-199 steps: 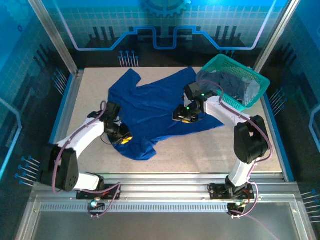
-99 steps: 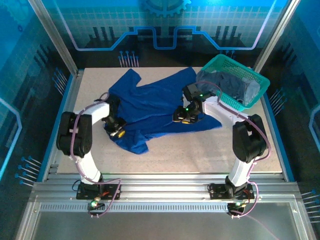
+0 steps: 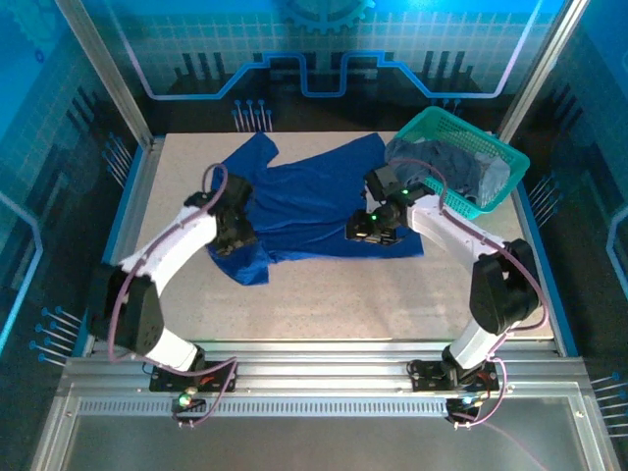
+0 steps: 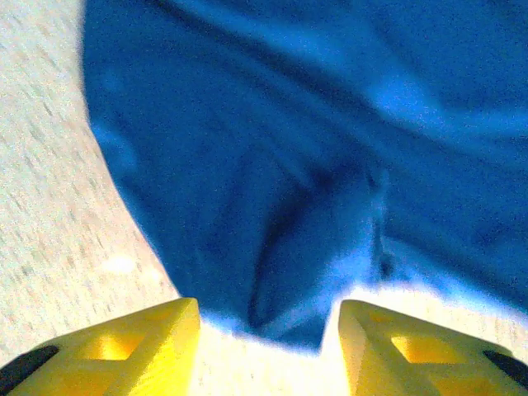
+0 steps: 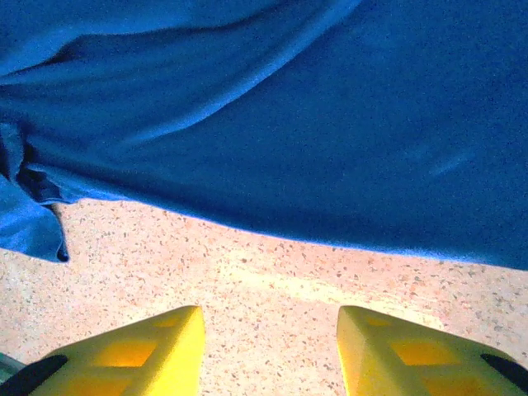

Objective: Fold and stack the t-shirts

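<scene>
The blue t-shirt (image 3: 304,201) is lying crumpled and partly spread on the table (image 3: 392,294), just to the left of the teal basket (image 3: 479,131), with one upper corner reaching almost to the basket's left rim. A sleeve is pointing away toward the far left of the basket, and a bunched lobe of cloth is trailing down on the side farthest from it. Duller grey-blue t-shirts (image 3: 456,167) are sitting heaped inside the basket. The left claw (image 3: 237,241) is hovering over that bunched lobe, well to the left of the basket. In the left wrist view, the left claw (image 4: 268,309) is showing its jaws standing well apart with nothing clamped, and a rumpled fold of the blue t-shirt (image 4: 330,148) is lying just ahead of the gap. That view is blurred, so I cannot tell whether the cloth is touching the tips. The right claw (image 3: 371,232) is hanging at the shirt's near hem, just below and left of the basket. In the right wrist view, the right claw (image 5: 271,318) is also gaping, holding nothing, with bare speckled table (image 5: 247,272) lying under the gap and the hem of the blue t-shirt (image 5: 330,124) running across just beyond the tips.
</scene>
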Motion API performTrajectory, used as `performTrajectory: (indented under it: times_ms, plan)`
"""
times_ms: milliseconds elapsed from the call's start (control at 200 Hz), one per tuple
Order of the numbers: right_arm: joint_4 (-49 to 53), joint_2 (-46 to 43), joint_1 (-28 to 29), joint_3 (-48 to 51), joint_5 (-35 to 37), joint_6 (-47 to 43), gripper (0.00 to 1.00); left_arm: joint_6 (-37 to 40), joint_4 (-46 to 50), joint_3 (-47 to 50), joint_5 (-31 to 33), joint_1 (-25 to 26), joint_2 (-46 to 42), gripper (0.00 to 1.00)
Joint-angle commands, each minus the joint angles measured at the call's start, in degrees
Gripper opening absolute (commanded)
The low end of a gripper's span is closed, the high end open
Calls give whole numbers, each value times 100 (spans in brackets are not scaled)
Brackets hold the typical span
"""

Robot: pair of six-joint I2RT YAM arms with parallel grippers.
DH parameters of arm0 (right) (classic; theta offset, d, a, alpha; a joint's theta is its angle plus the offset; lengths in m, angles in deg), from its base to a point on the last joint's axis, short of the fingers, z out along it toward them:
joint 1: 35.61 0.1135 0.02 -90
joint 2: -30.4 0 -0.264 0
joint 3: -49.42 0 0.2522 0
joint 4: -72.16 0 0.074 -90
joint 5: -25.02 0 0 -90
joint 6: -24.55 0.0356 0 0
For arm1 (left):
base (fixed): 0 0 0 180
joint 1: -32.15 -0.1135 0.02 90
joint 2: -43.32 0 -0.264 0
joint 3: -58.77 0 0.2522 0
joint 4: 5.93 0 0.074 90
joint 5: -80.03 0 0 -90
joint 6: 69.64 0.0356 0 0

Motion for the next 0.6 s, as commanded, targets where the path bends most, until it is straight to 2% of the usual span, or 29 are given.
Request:
performTrajectory:
  times_ms: [0,90,410,595]
  plan:
    - [-37,-326,-167,294,-3,-110,49,-1031,551,674,-484,691,-127,51]
    - [-132,-441,-289,434,-90,-109,50,-1015,433,604,-344,976,149,53]
    - [-192,-695,-516,713,-256,-85,50,-488,168,194,-8,1086,1416,56]
    - [-195,-769,-565,771,-306,-89,51,-265,-258,110,38,1099,1582,57]
